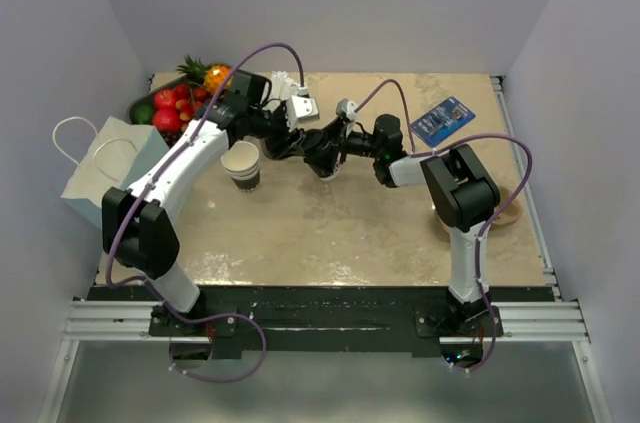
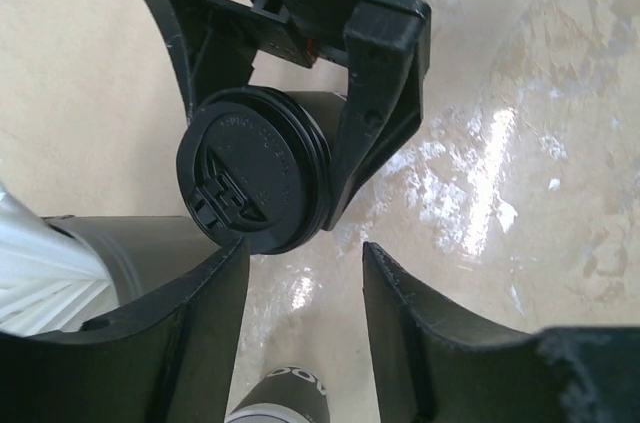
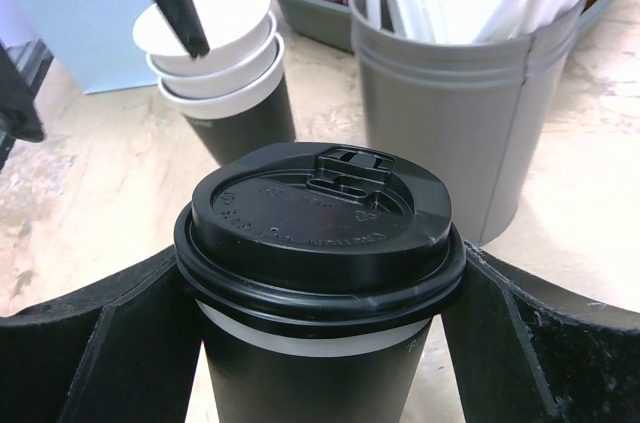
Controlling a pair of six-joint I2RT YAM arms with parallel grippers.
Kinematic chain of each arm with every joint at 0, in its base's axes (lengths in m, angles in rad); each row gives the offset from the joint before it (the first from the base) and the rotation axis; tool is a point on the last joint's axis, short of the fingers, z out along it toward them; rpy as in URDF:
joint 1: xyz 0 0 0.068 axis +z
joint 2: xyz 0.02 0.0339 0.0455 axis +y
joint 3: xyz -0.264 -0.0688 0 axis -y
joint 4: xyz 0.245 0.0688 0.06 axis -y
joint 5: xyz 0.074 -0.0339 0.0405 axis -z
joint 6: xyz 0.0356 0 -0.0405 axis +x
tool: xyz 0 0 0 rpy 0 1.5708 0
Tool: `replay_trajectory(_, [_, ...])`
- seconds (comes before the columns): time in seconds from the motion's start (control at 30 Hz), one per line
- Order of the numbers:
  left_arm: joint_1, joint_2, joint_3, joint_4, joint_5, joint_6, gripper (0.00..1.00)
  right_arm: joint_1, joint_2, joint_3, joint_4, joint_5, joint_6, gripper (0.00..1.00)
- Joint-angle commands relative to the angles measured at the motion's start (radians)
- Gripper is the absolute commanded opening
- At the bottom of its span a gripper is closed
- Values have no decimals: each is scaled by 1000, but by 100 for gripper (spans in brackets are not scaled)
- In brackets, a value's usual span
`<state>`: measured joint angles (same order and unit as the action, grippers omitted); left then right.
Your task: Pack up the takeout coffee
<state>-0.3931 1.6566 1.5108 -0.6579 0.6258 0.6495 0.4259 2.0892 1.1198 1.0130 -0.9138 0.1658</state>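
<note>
Dead centre of the overhead view | right gripper [image 3: 320, 328] clamped on the coffee cup [image 3: 310, 383] just under its black lid [image 3: 320, 218], cup upright | left gripper [image 2: 305, 318] fingers [image 2: 170, 343] apart, hanging right beside the lid | stack of lidless cups [image 3: 215, 78] upper left of right wrist view, grey cup of sticks [image 3: 450, 113] upper right | paper bag [image 1: 110, 168] far left overhead

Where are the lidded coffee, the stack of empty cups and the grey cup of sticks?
takeout coffee [image 3: 320, 213]: right wrist view, black lid.
stack of empty cups [image 3: 228, 25]: right wrist view, top cup's inside.
grey cup of sticks [image 3: 450, 118]: right wrist view, outer wall.
</note>
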Motion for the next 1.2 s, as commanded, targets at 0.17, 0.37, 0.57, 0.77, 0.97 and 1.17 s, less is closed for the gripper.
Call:
replay_trajectory(0.17, [5, 77, 77, -81, 104, 105, 48, -1, -75, -23, -3, -83, -80, 71])
replay_trajectory(0.37, [5, 133, 120, -45, 150, -2, 43, -1, -78, -18, -47, -88, -140, 70])
replay_trajectory(0.57, [3, 179, 152, -64, 190, -24, 42, -3, -72, -6, -70, -85, -155, 70])
replay_trajectory(0.77, [-6, 203, 158, -86, 204, -25, 37, -3, -61, 8, -105, -80, -160, 70])
replay_trajectory(0.97, [-12, 218, 158, -108, 213, -19, 31, -1, -52, 23, -140, -71, -210, 70])
replay_trajectory(1.17, [-13, 224, 154, -111, 226, -30, 26, -1, -43, 37, -162, -62, -226, 70])
